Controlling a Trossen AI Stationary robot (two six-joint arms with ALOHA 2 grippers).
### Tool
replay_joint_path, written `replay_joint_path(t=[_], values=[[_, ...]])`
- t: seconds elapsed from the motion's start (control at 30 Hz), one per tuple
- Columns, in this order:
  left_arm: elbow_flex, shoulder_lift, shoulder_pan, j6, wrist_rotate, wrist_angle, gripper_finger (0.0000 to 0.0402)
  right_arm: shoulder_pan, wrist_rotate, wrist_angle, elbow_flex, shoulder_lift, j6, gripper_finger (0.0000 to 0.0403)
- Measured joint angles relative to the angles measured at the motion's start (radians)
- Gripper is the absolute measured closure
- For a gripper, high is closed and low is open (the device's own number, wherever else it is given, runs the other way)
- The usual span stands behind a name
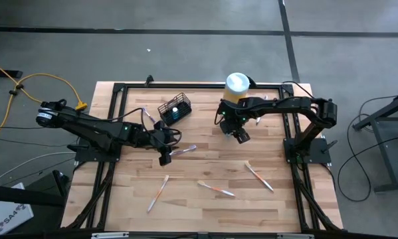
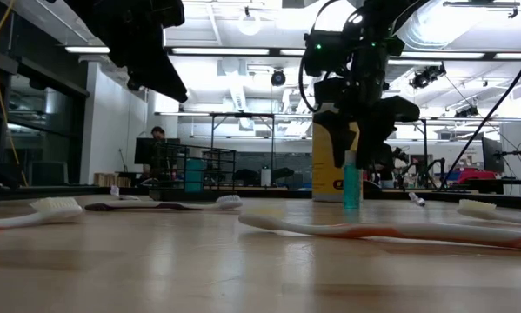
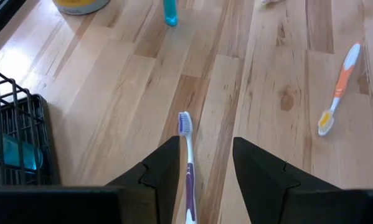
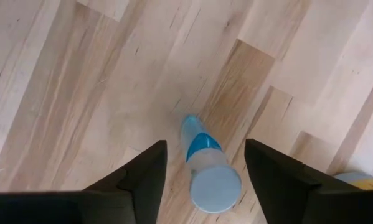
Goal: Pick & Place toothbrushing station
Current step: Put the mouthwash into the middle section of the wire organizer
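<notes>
The black wire-mesh holder point(image 1: 174, 109) stands on its base at the table's far left of centre, with a teal item inside; it also shows in the left wrist view point(image 3: 12, 143). My left gripper point(image 3: 203, 146) is open and raised above the table point(image 1: 165, 154), over the handle of a purple-and-white toothbrush point(image 3: 186, 155) that lies flat on the wood. My right gripper point(image 4: 205, 152) is open, with one finger on either side of the top of a blue tube point(image 4: 205, 168) that stands upright on the table point(image 2: 351, 187), and does not touch it.
A yellow canister point(image 1: 237, 86) with a white lid stands at the far edge, just behind my right gripper. Three more toothbrushes lie on the near half of the table point(image 1: 157, 192), point(image 1: 215, 189), point(image 1: 258, 176). A black frame point(image 1: 119, 86) borders the table.
</notes>
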Motion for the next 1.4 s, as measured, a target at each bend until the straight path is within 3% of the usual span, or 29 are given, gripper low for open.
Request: replay_joint_path(t=[0.27,1.4], values=[[0.000,0.000,0.000,0.000,0.000,0.001,0.0259,-0.002,-0.003,0.004,0.000,0.012,0.000,0.0242],[0.000,0.000,0.000,0.000,0.000,0.021,0.0259,-0.011,0.004,0.010,-0.001,0.050,0.000,0.0244]])
